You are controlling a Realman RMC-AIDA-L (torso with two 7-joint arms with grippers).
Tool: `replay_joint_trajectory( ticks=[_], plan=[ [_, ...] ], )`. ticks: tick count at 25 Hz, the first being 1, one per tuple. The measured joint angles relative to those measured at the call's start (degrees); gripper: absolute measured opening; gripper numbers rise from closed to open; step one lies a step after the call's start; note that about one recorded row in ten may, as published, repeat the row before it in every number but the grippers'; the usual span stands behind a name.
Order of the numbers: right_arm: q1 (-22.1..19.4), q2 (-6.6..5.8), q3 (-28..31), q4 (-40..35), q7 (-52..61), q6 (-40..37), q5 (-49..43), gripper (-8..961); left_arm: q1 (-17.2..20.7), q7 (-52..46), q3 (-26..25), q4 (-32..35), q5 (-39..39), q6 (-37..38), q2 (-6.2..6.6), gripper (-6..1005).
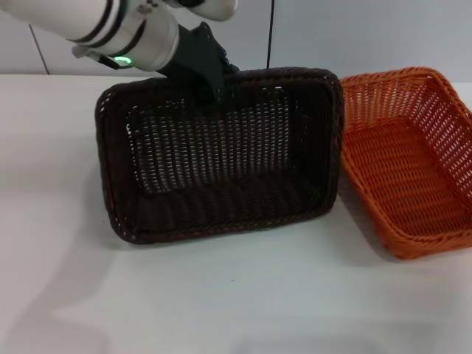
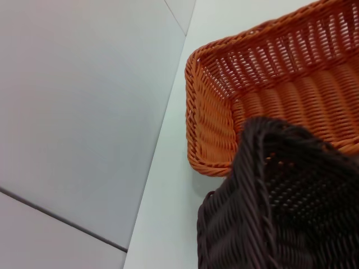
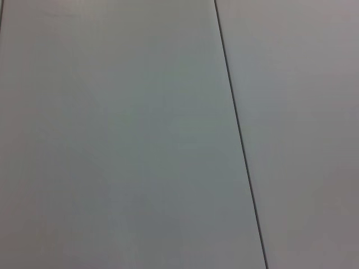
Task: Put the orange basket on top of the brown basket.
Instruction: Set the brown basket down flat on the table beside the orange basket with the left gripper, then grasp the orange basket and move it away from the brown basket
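- Head view: left gripper (image 1: 215, 82), dark, on a white arm with black bands and a green light, reaches down from the table's far left edge and pinches the far rim of the brown basket.
- Brown basket (image 1: 221, 158): near-black weave, braided rim; tilted, far rim raised and the open side turned toward the near edge; its near long rim appears to rest on the table (image 1: 221, 302), about mid-table.
- Orange basket (image 1: 413, 158): bright orange open weave, braided rim; upright on the table toward the right edge, just beside the brown basket's right end, partly cut off by the picture's edge.
- Left wrist view: a corner of the brown basket (image 2: 280, 196) overlaps the rim of the orange basket (image 2: 269, 73); grey wall panels behind.
- Right wrist view: grey panels with a dark seam only; right gripper not seen.
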Motion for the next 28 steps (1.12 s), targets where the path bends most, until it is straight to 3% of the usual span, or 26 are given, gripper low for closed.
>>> replay_joint_trajectory(
  ticks=[7, 20, 24, 28],
  plan=[
    [0.04, -0.11, -0.05, -0.09, 0.0, 0.01, -0.08, 830, -2.69, 3.01, -0.11, 6.54, 0.14, 6.4, 0.06, 259],
    [0.0, -0.13, -1.07, -0.1, 0.04, 0.14, 0.12, 830, -2.67, 4.63, -1.44, 7.63, -0.07, 10.52, 0.03, 396],
    [0.21, -0.11, -1.05, -0.19, 0.05, 0.17, 0.27, 829, -0.46, 3.69, -1.24, 4.71, -0.43, 15.76, -0.27, 458],
    [0.14, -0.06, -0.46, -0.21, 0.07, 0.12, 0.34, 829, 7.72, -0.09, 3.24, -2.02, -3.44, 35.78, -0.44, 521]
  ],
)
